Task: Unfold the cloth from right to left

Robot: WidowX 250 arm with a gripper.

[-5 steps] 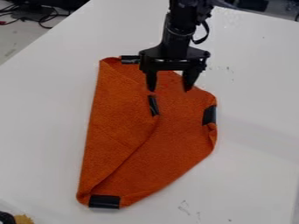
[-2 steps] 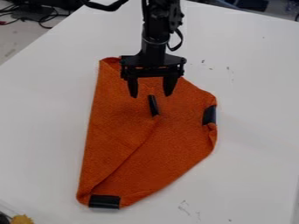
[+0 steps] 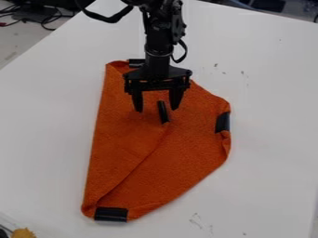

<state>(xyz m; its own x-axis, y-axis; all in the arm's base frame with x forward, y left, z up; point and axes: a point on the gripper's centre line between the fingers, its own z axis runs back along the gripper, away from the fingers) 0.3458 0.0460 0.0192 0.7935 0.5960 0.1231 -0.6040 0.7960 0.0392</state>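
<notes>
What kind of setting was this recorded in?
Probably a lab or workshop: a black robot arm over a plain white table, with loose cables on the floor behind.

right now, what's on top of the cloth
On the cloth are four black strips: one near its middle, the rest at its top, right and bottom edges. The gripper hangs over it, jaws apart. Whatever lies under the flap is covered.

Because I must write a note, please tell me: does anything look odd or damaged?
The orange cloth is bunched at its right edge below the black patch, unlike its straight left edge. Dark marks also spot the white table.
</notes>
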